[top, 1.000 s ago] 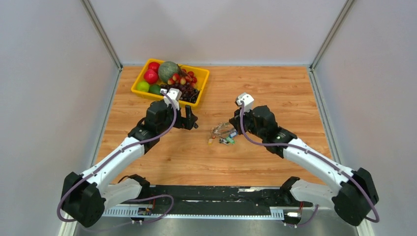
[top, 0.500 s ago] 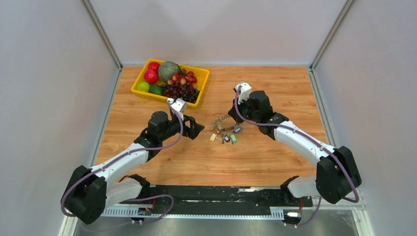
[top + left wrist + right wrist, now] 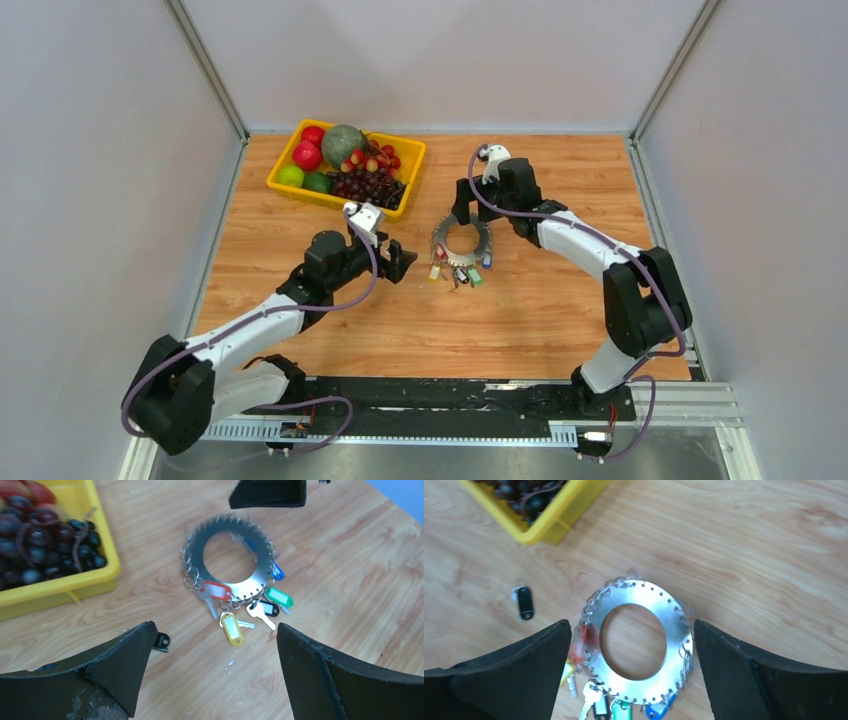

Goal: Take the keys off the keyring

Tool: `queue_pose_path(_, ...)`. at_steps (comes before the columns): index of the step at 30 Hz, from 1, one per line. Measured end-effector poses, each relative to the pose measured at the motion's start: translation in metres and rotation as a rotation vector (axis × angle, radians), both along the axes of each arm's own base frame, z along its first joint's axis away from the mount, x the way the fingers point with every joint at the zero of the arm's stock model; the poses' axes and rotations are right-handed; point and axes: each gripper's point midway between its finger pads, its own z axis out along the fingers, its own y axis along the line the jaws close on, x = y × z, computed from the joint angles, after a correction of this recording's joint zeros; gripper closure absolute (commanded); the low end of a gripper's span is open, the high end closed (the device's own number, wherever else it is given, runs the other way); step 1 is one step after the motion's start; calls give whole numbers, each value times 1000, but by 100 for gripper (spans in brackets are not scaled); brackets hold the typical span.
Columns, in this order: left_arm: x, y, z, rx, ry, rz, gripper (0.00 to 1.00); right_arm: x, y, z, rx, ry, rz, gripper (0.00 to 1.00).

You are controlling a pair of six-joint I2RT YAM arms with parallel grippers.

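Observation:
The keyring [image 3: 447, 232], a wide flat silvery ring, lies on the wooden table with the keys [image 3: 456, 273] fanned along its near edge. Their tags are red, yellow, black, green and blue. My right gripper [image 3: 475, 213] hovers open just behind and above the ring; in the right wrist view the keyring [image 3: 639, 592] sits between the spread fingers of this gripper [image 3: 631, 625], untouched. My left gripper [image 3: 403, 258] stands open left of the bunch. In its wrist view the left gripper [image 3: 214, 627] frames the yellow-tagged key [image 3: 232, 628], with the keyring [image 3: 248, 587] beyond. A loose black tag [image 3: 525, 602] lies apart from the ring.
A yellow tray [image 3: 275, 180] of fruit and dark grapes stands at the back left, its near corner close to the left gripper. The tray's rim [image 3: 60, 592] fills the left of the left wrist view. Grey walls close off the table's sides and back.
My right gripper has opened and let go of the keyring, which now lies flat on the table. The right arm swung toward the back; the left gripper moved slightly right toward the keys.

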Motion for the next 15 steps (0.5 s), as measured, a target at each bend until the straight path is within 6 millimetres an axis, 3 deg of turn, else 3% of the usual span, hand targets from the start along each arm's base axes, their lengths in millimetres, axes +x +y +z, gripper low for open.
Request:
queue_pose_path(3, -2, 16, 19, -24, -36, 75, 0, 11, -17, -3, -14, 6, -87, 0)
queue_pose_path(7, -5, 44, 47, -122, -38, 246, 0, 19, -35, 20, 5, -38, -209, 0)
queue_pose_path(10, -7, 71, 55, -189, 53, 424, 0, 13, -47, 60, 51, -104, -272, 0)
queue_pose_path(13, -9, 88, 69, -182, 114, 531, 0, -13, -62, 123, 125, -216, -292, 0)
queue_pose_path(15, -10, 102, 88, -171, 126, 602, 0, -37, -78, 167, 180, -314, -312, 0)
